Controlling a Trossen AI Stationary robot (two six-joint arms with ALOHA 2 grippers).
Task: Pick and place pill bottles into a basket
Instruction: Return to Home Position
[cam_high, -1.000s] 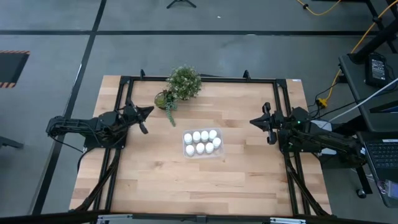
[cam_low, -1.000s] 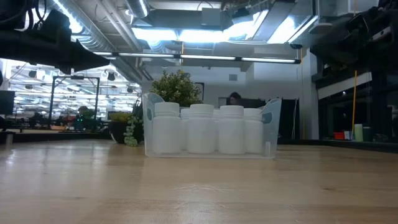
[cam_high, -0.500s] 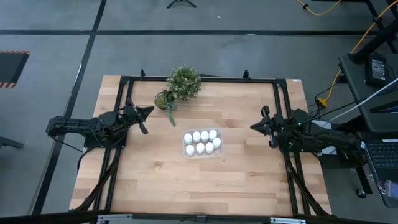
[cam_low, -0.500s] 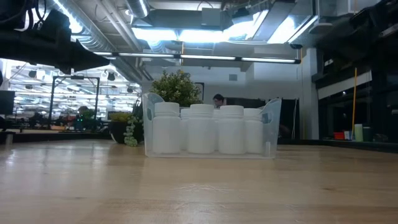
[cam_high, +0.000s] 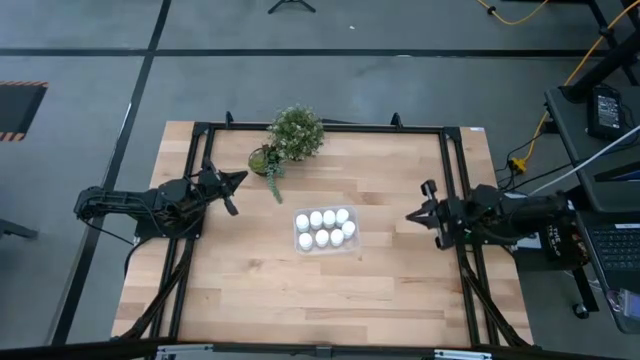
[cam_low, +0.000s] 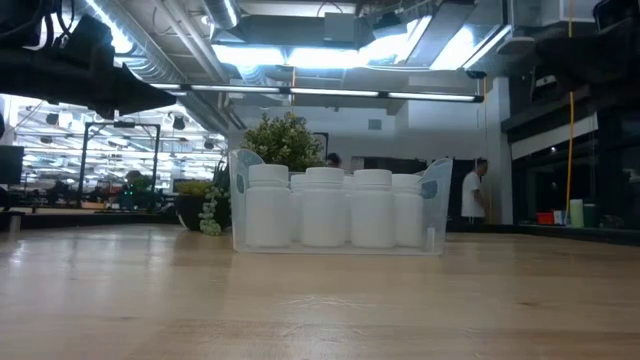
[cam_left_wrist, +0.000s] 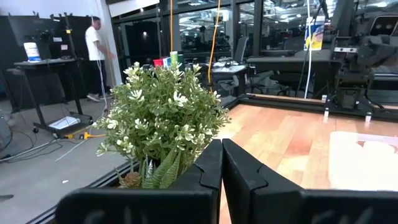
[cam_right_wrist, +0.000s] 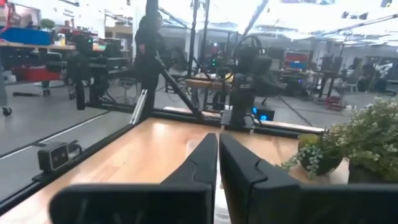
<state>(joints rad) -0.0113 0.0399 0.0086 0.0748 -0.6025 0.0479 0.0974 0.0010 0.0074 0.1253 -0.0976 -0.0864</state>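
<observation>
The pill bottles (cam_high: 322, 230) sit in the basket (cam_high: 298, 249) mid-table: from above, eight white caps in two rows of four, packed close. The low view gives only four bottles (cam_low: 324, 207) across the front; the back row is hidden behind them, just slivers showing through the clear wall (cam_low: 436, 200).

The left gripper (cam_high: 236, 181) hangs over the table's left edge, well apart from the basket, pointing at the potted plant (cam_high: 295, 135). Its wrist view shows the fingers (cam_left_wrist: 210, 163) pressed together, gripping nothing. The plant (cam_left_wrist: 161, 124) takes up the left-centre of that picture, and the basket is only a pale, washed-out shape (cam_left_wrist: 364, 158) cut off at the edge.

The right gripper (cam_high: 412, 214) sits at the right edge, facing across the table. Its fingers (cam_right_wrist: 204, 155) are also clamped on empty air and block the table's middle, so the basket cannot be made out there.

Both arms show in the low view, dark in the upper corners. A person (cam_low: 472, 192) stands far behind the table (cam_high: 300, 300), too small to make out.
</observation>
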